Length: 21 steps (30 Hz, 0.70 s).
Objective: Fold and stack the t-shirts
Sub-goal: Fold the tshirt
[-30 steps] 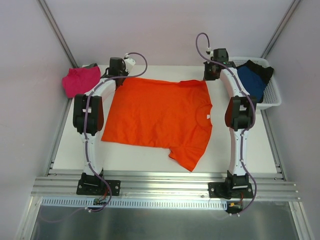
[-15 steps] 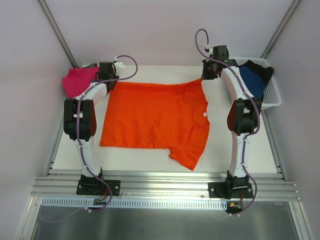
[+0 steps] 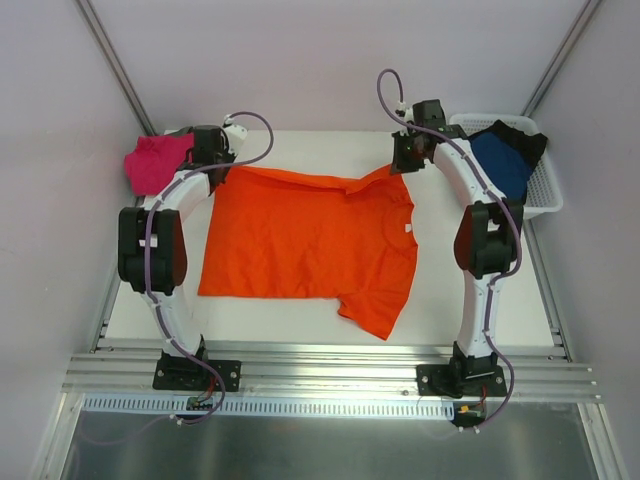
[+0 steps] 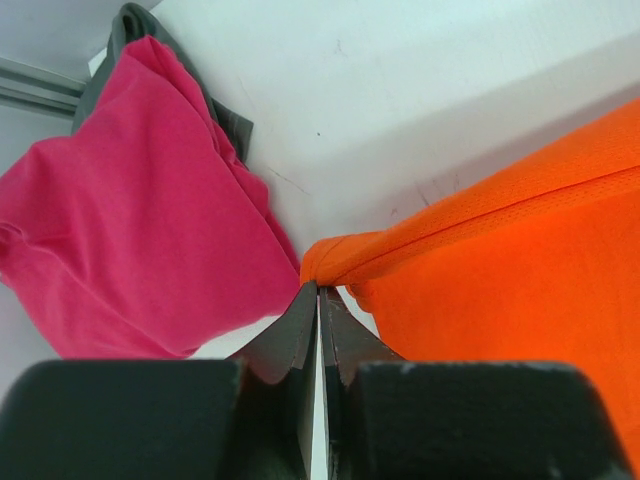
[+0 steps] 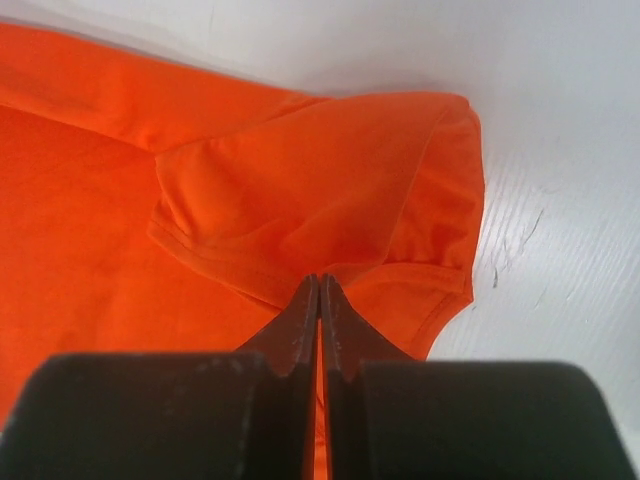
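Note:
The orange t-shirt [image 3: 305, 240] lies spread on the white table, one sleeve pointing to the near edge. My left gripper [image 3: 218, 170] is shut on its far left corner [image 4: 330, 260]. My right gripper [image 3: 400, 160] is shut on its far right sleeve [image 5: 330, 230], which is bunched and folded over. The far edge sags between them. The magenta-pink t-shirt [image 3: 155, 163] lies crumpled at the far left, close beside the left gripper [image 4: 320, 290], and shows in the left wrist view [image 4: 130, 220]. The dark blue t-shirt [image 3: 503, 162] and the black t-shirt [image 3: 520, 133] lie in the basket.
A white mesh basket [image 3: 545, 190] stands at the far right beside the right arm. A grey cloth [image 4: 225, 115] sticks out from under the pink shirt. Walls close in the table at the back and both sides.
Both grippers have moved slightly left, holding the shirt's far corners. The far edge went from taut to slack, and the right sleeve has bunched.

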Each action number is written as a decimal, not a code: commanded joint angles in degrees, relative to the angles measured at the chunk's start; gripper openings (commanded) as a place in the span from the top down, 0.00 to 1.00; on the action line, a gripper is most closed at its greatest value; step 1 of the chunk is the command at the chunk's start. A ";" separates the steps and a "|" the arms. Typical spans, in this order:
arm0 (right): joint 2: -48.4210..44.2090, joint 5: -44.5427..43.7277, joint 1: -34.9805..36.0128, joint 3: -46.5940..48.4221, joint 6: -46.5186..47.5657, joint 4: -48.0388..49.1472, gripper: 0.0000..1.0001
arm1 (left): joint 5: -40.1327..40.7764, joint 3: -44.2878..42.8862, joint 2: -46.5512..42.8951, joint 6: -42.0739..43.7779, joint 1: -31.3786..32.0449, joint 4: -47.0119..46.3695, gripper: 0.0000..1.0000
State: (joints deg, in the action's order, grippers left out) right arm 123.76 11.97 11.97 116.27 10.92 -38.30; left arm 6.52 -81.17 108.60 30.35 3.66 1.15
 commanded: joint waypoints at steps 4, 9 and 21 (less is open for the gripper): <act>-6.87 1.13 0.16 -2.62 -0.46 -1.60 0.99 | -0.19 2.68 -4.36 -2.22 -0.23 -0.88 1.00; -8.45 1.22 0.16 -4.03 -0.28 -1.86 0.99 | 0.07 4.35 -5.50 -2.40 -0.23 -0.97 1.00; -11.35 1.57 0.25 -8.42 0.07 -2.13 0.99 | 0.25 8.04 -9.10 -2.75 -0.23 -0.88 1.00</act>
State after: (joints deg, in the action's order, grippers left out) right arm 116.92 12.53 12.10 108.71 10.96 -39.97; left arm 6.57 -74.13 103.72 28.91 3.66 1.23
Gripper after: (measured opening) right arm 0.012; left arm 0.007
